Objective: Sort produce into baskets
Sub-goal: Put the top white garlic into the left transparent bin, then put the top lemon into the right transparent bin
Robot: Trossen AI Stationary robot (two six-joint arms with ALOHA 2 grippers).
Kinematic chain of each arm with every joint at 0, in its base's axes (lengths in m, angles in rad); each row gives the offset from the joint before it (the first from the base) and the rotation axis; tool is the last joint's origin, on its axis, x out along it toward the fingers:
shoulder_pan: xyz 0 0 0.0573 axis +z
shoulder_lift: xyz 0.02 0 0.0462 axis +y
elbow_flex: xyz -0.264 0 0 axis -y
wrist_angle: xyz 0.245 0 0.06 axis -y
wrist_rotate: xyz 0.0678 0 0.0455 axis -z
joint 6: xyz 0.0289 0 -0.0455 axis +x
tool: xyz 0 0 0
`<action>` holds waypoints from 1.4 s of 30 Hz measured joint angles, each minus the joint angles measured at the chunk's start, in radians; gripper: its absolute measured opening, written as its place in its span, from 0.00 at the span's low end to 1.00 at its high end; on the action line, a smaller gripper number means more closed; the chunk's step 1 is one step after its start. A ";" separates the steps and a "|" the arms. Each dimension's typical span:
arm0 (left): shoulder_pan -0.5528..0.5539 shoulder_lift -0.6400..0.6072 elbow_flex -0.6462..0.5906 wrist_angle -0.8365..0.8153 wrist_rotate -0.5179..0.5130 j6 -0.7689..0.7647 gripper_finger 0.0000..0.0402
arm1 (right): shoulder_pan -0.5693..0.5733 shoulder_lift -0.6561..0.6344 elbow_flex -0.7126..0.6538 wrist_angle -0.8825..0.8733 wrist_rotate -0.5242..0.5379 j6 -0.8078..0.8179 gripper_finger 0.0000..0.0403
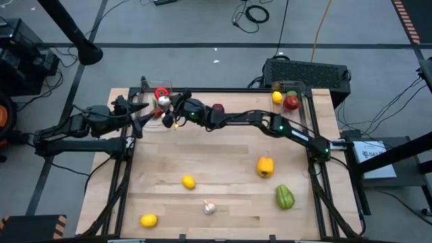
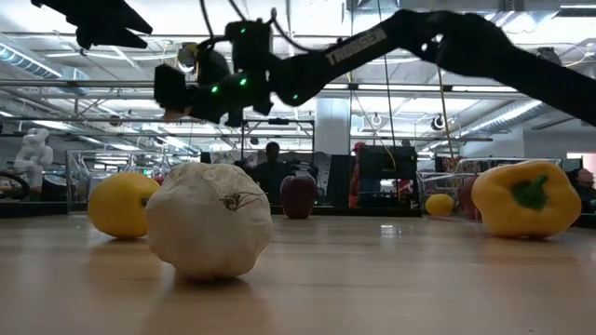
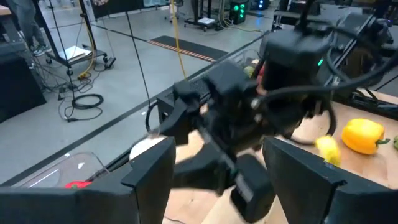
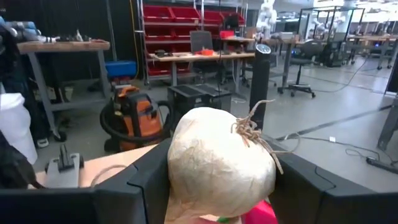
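Garlic (image 4: 221, 165) sat clamped in our right gripper (image 1: 167, 102) above the left basket (image 1: 145, 90) at the table's far-left corner; we judged it best to lower it before letting go. Our left gripper (image 1: 138, 116) waited beside it, fingers apart and empty. More produce lay across the wooden table (image 1: 223, 169), a workshop beyond.
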 joint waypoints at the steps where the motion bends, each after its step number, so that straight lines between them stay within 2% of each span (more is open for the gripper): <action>1: 0.000 0.000 0.000 0.000 0.000 0.000 0.62 | 0.000 0.015 0.017 -0.008 0.000 0.000 0.52; 12: 0.000 0.000 0.000 0.005 0.000 -0.001 0.62 | 0.000 0.051 0.041 -0.086 -0.021 0.048 0.53; 28: 0.000 0.000 0.000 0.027 0.000 -0.002 0.62 | -0.002 0.049 0.041 -0.133 -0.079 0.067 0.71; 31: 0.000 0.000 0.000 0.016 0.000 -0.002 0.62 | 0.007 0.019 0.041 -0.242 -0.077 0.063 0.71; 35: 0.000 0.000 0.000 0.010 0.000 -0.002 0.62 | 0.048 -0.079 0.040 -0.498 -0.076 0.045 0.70; 39: 0.000 0.000 0.000 -0.002 0.001 -0.012 0.62 | 0.101 -0.192 0.042 -0.833 -0.056 -0.003 0.69; 42: -0.001 0.000 -0.008 -0.003 0.019 -0.029 0.62 | 0.152 -0.270 0.041 -1.101 0.014 -0.029 0.69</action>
